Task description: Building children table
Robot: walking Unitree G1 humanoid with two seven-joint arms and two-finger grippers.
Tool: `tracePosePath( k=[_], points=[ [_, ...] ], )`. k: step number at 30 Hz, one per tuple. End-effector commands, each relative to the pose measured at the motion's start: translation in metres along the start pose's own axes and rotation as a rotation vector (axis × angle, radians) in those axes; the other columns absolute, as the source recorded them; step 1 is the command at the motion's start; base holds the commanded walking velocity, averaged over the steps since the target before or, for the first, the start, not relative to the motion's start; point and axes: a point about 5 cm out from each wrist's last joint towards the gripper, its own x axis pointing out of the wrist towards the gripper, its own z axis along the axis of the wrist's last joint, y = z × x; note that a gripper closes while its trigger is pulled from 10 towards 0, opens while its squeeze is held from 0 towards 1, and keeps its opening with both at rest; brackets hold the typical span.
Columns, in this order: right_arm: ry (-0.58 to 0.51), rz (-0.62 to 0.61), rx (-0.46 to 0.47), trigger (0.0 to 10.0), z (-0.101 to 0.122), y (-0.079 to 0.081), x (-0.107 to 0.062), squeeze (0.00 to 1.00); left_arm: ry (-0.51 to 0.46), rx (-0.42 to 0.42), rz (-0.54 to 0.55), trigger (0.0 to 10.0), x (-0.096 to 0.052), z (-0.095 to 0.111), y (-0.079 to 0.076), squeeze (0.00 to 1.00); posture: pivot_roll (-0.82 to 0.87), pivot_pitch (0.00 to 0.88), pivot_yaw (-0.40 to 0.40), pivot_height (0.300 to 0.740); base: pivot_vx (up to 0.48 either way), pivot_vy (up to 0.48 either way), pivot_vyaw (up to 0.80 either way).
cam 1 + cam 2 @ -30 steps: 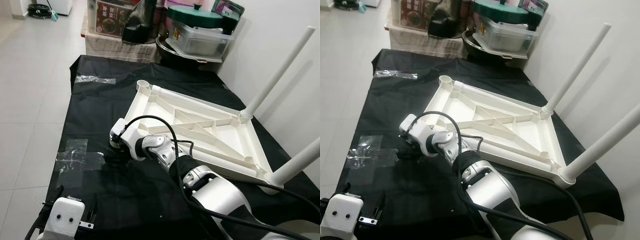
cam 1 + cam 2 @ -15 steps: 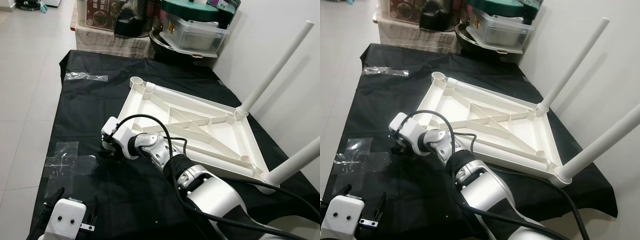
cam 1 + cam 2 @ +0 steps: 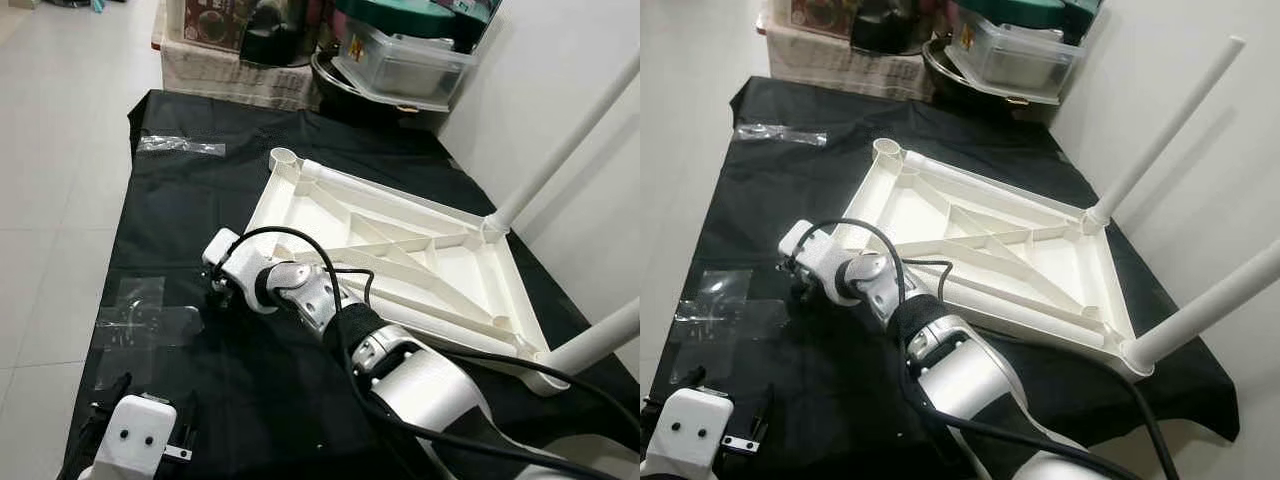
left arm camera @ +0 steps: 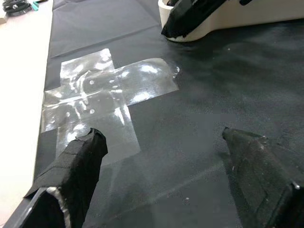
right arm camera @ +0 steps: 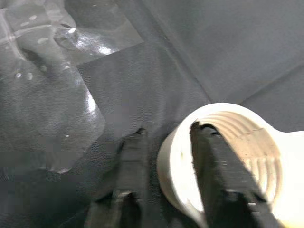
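Observation:
The white plastic table (image 3: 400, 250) lies upside down on a black sheet (image 3: 250, 400). Two white legs (image 3: 560, 140) (image 3: 600, 335) stand up from its right corners. The far left corner socket (image 3: 283, 157) is bare. My right arm reaches across to the near left corner, where my right gripper (image 5: 168, 133) is partly open around the rim of the threaded socket (image 5: 232, 137), one finger inside it and one outside. Low at the front left, my left gripper (image 4: 164, 140) hangs open over the sheet, holding nothing.
Clear plastic film (image 3: 145, 320) is stuck on the sheet beside the right gripper, and another strip (image 3: 180, 146) lies at the far left. Boxes and pots (image 3: 400, 60) crowd the far end. A white wall runs along the right; tiled floor lies on the left.
The head camera has shifted a little. My right gripper stays at the table's near left corner socket; the left arm holds its place.

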Motion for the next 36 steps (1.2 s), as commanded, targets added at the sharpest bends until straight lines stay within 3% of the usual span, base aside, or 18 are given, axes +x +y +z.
tracePosePath(
  k=[1,10,12,15,18,19,21,25,29,35,36],
  points=[
    [0.161,0.123,0.133,0.0,-0.044,0.029,0.01,0.0,0.01,-0.01,-0.01,10.0,-0.001,0.0,-0.004,0.0,0.18,0.178,-0.284,0.74,0.0,0.0,0.0],
    [0.174,0.405,-0.011,0.0,-0.072,0.02,-0.012,0.0,0.005,-0.013,-0.015,10.0,0.005,-0.001,-0.005,0.0,0.14,0.158,-0.281,0.74,0.0,0.0,0.0],
    [0.159,0.532,-0.096,0.0,-0.087,0.016,-0.026,0.0,0.0,-0.014,-0.019,10.0,0.009,-0.002,-0.006,0.0,0.12,0.146,-0.274,0.74,0.0,0.0,0.0],
    [0.132,0.609,-0.154,0.0,-0.097,0.015,-0.039,0.0,-0.007,-0.015,-0.026,10.0,0.012,-0.002,-0.008,0.0,0.09,0.129,-0.258,0.74,0.0,0.0,0.0],
    [0.11,0.74,-0.319,0.0,-0.126,0.022,-0.073,0.0,-0.028,-0.013,-0.047,10.0,0.023,-0.001,-0.01,0.0,0.05,0.097,-0.233,0.74,0.0,0.0,0.0],
    [0.11,0.74,-0.319,0.0,-0.126,0.022,-0.073,0.0,-0.028,-0.013,-0.047,10.0,0.023,-0.001,-0.01,0.0,0.05,0.097,-0.233,0.74,0.0,0.0,0.0],
    [0.124,0.783,-0.375,0.0,-0.145,0.029,-0.095,0.0,-0.046,-0.009,-0.057,10.0,0.033,0.001,-0.011,0.0,0.04,0.08,-0.223,0.74,0.0,0.0,0.0],
    [0.127,0.801,-0.38,0.0,-0.15,0.032,-0.103,0.0,-0.053,-0.009,-0.059,10.0,0.036,0.002,-0.011,0.0,0.03,0.075,-0.22,0.74,0.0,0.0,0.0],
    [0.161,0.824,-0.428,0.0,-0.172,0.038,-0.132,0.0,-0.089,-0.001,-0.068,10.0,0.053,0.006,-0.011,0.0,0.01,0.017,-0.199,0.74,0.0,0.0,0.0],
    [0.202,0.803,-0.454,0.0,-0.18,0.037,-0.146,0.0,-0.106,0.014,-0.064,10.0,0.061,0.007,-0.008,0.0,0.01,0.0,-0.19,0.74,0.0,0.0,0.0],
    [0.21,0.764,-0.457,9.1,-0.179,0.036,-0.145,0.0,-0.109,0.017,-0.063,10.0,0.063,0.007,-0.007,0.0,0.01,0.0,-0.19,0.74,0.0,0.0,0.0]
  ],
)
